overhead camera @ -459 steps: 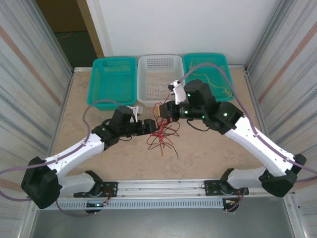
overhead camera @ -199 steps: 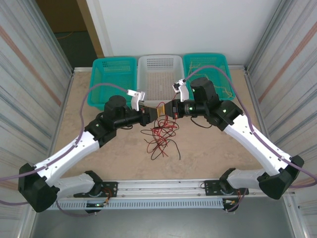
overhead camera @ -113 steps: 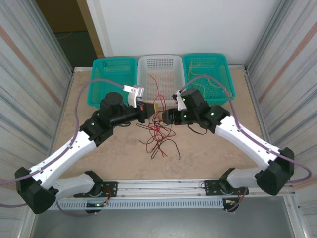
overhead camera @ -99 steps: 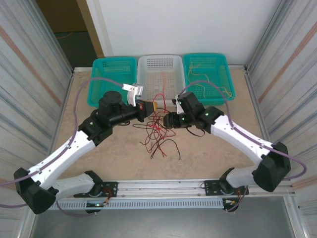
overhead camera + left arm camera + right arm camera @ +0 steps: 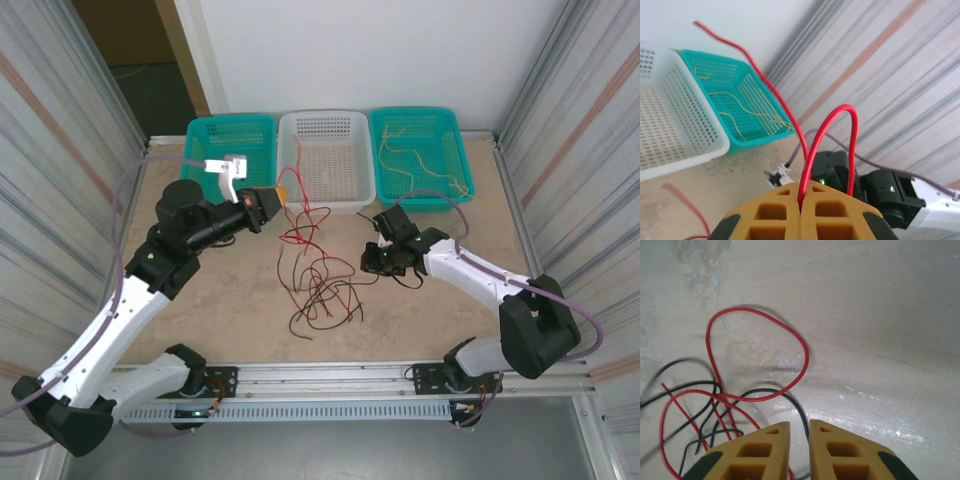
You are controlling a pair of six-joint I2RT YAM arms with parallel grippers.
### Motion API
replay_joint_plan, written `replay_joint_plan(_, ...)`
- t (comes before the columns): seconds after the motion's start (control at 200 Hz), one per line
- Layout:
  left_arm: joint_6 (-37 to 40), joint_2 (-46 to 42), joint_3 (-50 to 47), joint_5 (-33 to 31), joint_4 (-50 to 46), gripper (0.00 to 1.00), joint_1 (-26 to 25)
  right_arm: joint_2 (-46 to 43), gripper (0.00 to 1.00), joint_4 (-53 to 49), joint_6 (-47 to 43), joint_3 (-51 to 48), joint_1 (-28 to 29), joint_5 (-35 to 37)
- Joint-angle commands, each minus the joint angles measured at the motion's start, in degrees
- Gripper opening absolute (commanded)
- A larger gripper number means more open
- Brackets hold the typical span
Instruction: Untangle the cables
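Observation:
My left gripper (image 5: 279, 194) is raised over the table's left half, just in front of the baskets, shut on a red cable (image 5: 298, 226). That cable arcs up from the pinched fingertips (image 5: 790, 192) as a loop (image 5: 839, 114) and hangs to the tangle of red and black cables (image 5: 322, 290) on the table. My right gripper (image 5: 369, 264) is low at the tangle's right edge. Its jaws (image 5: 799, 427) stand a narrow gap apart, and a black cable (image 5: 771, 391) runs into that gap, not visibly pinched. Pale yellow cables (image 5: 420, 160) lie in the right teal basket.
Three baskets line the far edge: teal on the left (image 5: 200, 185), white in the middle (image 5: 325, 119), teal on the right (image 5: 455, 195). Ribbed metal walls close both sides. Lilac-grey arm cables (image 5: 140, 175) loop above each arm.
The left gripper has risen with the red cable, stretching it out of the tangle. The right gripper has let go, dropped to the table and opened slightly. The tangle now lies spread lower.

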Motion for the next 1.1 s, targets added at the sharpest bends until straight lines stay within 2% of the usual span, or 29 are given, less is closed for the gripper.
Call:
replay_joint_plan(0.0, -2.31, -0.97, 0.78, 1.33, -0.93, 0.0, 1.19, -3.04, 0.39, -1.1, -0.93, 1.13, 1.29, 0.05)
replay_joint_plan(0.115, -3.68, -0.73, -1.13, 2.22, 0.81, 0.0, 1.19, -8.0, 0.6, -3.78, -2.21, 5.84, 4.33, 1.94)
replay_joint_plan(0.17, -4.88, -0.98, -2.71, 2.41, 3.04, 0.0, 1.19, -10.12, 0.67, -4.18, -2.85, 8.58, 6.12, 2.31)
replay_joint_plan(0.296, -6.97, -0.64, -4.01, 2.56, 5.56, 0.0, 1.25, -14.3, 0.78, -0.62, -3.94, 13.0, 10.49, 2.17)
replay_joint_plan(0.381, -8.79, -0.42, -4.83, 3.2, 8.36, 0.0, 1.21, -15.64, 0.81, 3.33, -3.27, 13.54, 11.04, 0.15)
replay_joint_plan(0.581, -11.25, -0.42, -5.78, 4.15, 11.1, 0.0, 1.25, -15.11, 0.78, 7.86, -2.22, 13.5, 10.76, -3.07)
replay_joint_plan(0.982, -11.99, 0.7, -4.96, 6.37, 10.88, 0.0, 1.28, -10.42, 0.69, 6.89, -5.41, 18.63, 9.74, -2.82)
replay_joint_plan(1.042, -12.19, 0.89, -4.78, 6.67, 10.88, 0.0, 1.28, -10.21, 0.65, 7.52, -5.22, 18.67, 9.02, -3.43)
replay_joint_plan(1.097, -12.67, 1.14, -4.38, 6.96, 10.94, 0.0, 1.28, -9.75, 0.55, 7.81, -5.04, 18.82, 8.5, -4.04)
